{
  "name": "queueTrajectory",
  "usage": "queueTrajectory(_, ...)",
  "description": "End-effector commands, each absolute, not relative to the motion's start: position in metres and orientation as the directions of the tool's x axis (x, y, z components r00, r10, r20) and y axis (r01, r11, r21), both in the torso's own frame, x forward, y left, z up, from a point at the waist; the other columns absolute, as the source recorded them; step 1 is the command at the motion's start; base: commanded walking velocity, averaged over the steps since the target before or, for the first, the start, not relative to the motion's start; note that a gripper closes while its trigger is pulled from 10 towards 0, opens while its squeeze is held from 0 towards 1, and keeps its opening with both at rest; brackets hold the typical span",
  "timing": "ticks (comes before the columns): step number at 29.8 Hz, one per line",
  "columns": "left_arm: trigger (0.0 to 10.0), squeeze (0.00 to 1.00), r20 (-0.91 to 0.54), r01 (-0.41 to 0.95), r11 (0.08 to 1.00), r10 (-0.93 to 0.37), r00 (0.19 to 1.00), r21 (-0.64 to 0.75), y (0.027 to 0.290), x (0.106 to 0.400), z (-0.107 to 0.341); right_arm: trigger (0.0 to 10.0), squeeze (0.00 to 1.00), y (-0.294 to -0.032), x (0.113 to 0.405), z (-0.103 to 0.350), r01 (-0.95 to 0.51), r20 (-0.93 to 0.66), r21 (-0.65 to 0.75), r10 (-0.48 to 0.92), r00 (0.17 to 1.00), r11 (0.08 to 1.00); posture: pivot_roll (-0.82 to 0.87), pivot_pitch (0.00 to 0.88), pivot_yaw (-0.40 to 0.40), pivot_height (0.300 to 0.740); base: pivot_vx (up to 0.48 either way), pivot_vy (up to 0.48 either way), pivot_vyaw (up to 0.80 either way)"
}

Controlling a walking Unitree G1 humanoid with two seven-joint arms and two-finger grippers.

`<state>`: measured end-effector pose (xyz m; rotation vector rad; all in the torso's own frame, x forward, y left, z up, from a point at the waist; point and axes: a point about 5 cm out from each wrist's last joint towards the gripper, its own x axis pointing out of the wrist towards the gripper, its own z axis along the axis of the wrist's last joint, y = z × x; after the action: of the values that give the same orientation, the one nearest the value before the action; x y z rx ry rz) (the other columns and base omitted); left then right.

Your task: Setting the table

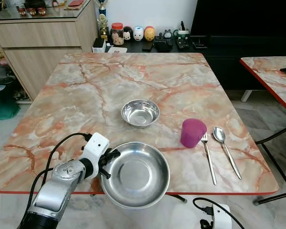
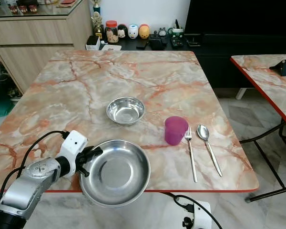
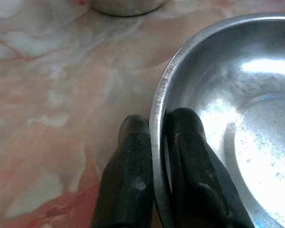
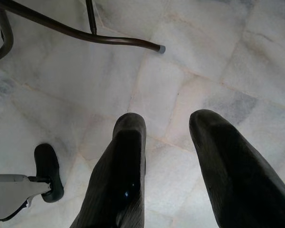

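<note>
A large steel plate (image 1: 136,174) lies at the front edge of the marble table (image 1: 86,90), partly overhanging it. My left gripper (image 1: 106,164) is shut on the plate's left rim (image 3: 157,118), one finger inside and one outside. Farther back sits a small steel bowl (image 1: 140,112). To the right stand a purple cup (image 1: 192,132), a fork (image 1: 209,156) and a spoon (image 1: 225,148) side by side. My right gripper (image 4: 167,128) hangs open over the floor with nothing between its fingers.
A second marble table (image 1: 271,78) stands at the right. A wooden cabinet (image 1: 43,38) is at the back left, and a dark low shelf with jars and figurines (image 1: 133,34) runs behind the table. A metal table leg (image 4: 76,33) crosses the pale tiled floor.
</note>
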<state>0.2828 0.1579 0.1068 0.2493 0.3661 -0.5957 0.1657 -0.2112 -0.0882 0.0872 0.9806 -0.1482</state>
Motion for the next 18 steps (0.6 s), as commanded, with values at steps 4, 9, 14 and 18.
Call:
queueTrajectory(4,0.0,0.00,-0.389,0.527,0.849,-0.469,0.793,0.050,0.168,0.280,0.106,10.0,0.00,-0.214,0.165,-0.088,0.168,-0.836,-0.001,-0.093,0.540,0.986,0.15,0.000,-0.041,0.740,0.000,0.000,0.00)
queueTrajectory(9,0.0,0.00,-0.252,0.482,0.849,-0.526,0.812,-0.218,0.169,0.273,0.110,10.0,0.00,-0.214,0.165,-0.088,0.166,-0.836,-0.001,-0.092,0.540,0.986,0.15,0.000,-0.043,0.740,0.000,0.000,0.00)
queueTrajectory(14,10.0,0.00,-0.072,0.391,0.788,-0.478,0.876,-0.476,0.177,0.272,0.121,10.0,0.00,-0.215,0.166,-0.088,0.167,-0.835,0.000,-0.092,0.542,0.986,0.16,0.000,-0.052,0.740,0.000,0.000,0.00)
queueTrajectory(18,10.0,0.00,0.013,0.373,0.734,-0.444,0.896,-0.568,0.178,0.275,0.130,10.0,0.00,-0.215,0.165,-0.088,0.166,-0.835,-0.001,-0.092,0.542,0.986,0.16,0.000,-0.056,0.740,0.000,0.000,0.00)
